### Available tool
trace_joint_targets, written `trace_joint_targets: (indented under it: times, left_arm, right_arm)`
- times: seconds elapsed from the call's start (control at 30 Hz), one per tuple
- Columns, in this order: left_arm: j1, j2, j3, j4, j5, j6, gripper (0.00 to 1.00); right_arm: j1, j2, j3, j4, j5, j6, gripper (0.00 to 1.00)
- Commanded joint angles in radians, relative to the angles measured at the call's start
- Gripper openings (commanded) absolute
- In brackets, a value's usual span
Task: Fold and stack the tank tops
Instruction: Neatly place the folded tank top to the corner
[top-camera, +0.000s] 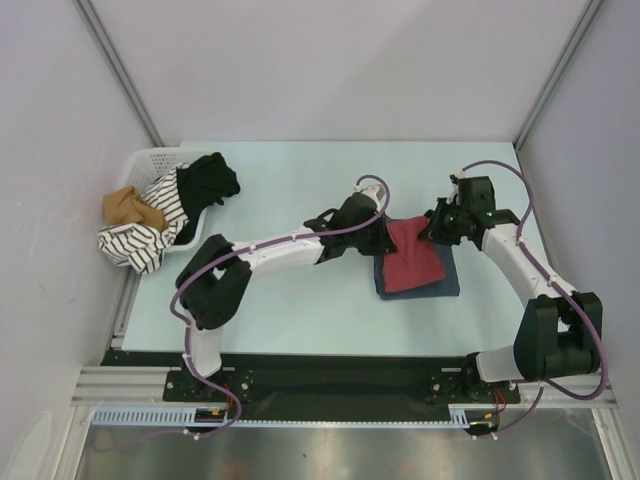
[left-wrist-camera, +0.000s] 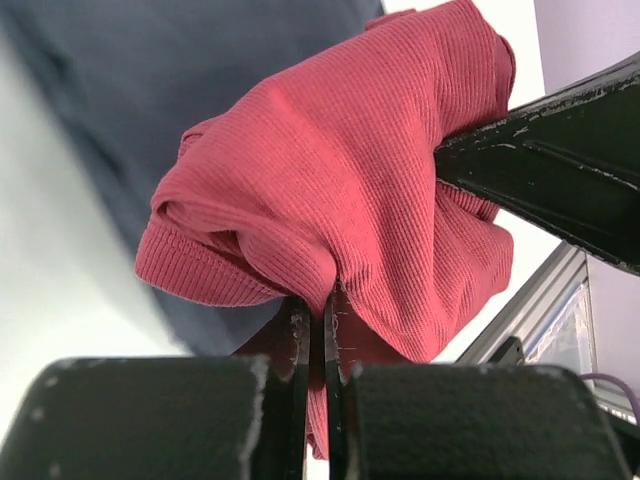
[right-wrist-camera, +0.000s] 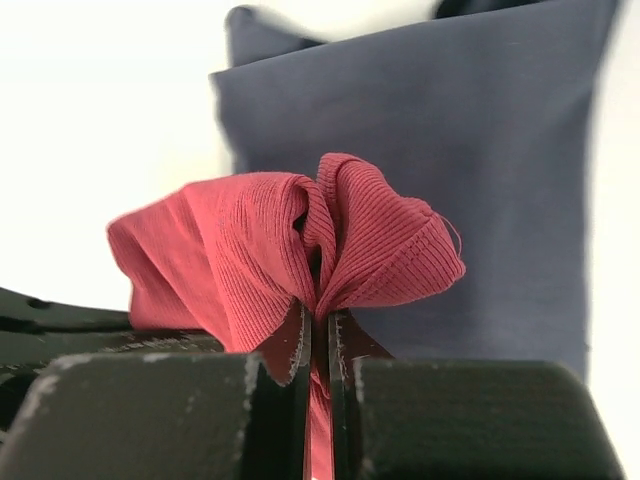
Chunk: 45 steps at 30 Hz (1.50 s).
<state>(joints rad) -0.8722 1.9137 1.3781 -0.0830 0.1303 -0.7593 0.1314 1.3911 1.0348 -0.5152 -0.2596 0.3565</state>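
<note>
1. Red top (top-camera: 412, 257) hangs right of centre over the desk (top-camera: 290, 180), held up by both end effectors above the blue-grey top (top-camera: 418, 289).
2. That blue-grey top is folded into a flat rectangle; its near edge and right side show from under the red one.
3. At the far left corner of the red cloth, the left end effector (left-wrist-camera: 315, 312) has its fingers pressed together on a fold. In the left wrist view the ribbed fabric bunches into rounded folds just above the fingertips.
4. At the far right corner, the right end effector (right-wrist-camera: 318, 330) is likewise clamped on the red fabric. A pinch of cloth rises between its fingers and spreads into two lobes, with the blue-grey cloth flat behind.
5. The two end effectors sit near each other over the far edge of the blue-grey top, the arms reaching in from either side.
6. Well apart, at the far left corner of the desk, stands a white basket (top-camera: 150, 158). A striped garment (top-camera: 150, 238) spills over its near rim, a tan one (top-camera: 126, 207) hangs at its left, and a black one (top-camera: 208, 184) lies on its right rim.
</note>
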Motion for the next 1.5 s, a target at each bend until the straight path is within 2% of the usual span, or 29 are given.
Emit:
trace_joint_targets:
  times: [0.0,0.17,0.47,0.97,1.47]
  left_arm:
    - [-0.033,0.06,0.097,0.042,0.002,-0.037,0.0]
    - [-0.045,0.137,0.176,0.042,-0.003,-0.04,0.0]
    - [-0.048,0.212,0.223,0.052,-0.015,-0.014,0.0]
    - [-0.053,0.15,0.226,0.006,-0.043,0.043,0.0]
    - [-0.06,0.131,0.256,-0.037,-0.054,0.063,0.0]
  right_arm:
    - [-0.042,-0.043,-0.007,-0.003,-0.001,-0.025,0.0]
    - [-0.09,-0.032,-0.038,0.02,-0.006,-0.028,0.0]
    - [-0.111,0.035,-0.052,0.076,-0.026,-0.027,0.0]
    - [-0.113,0.037,-0.058,0.095,-0.047,-0.022,0.0]
    - [-0.115,0.127,-0.056,0.135,-0.035,-0.014,0.0]
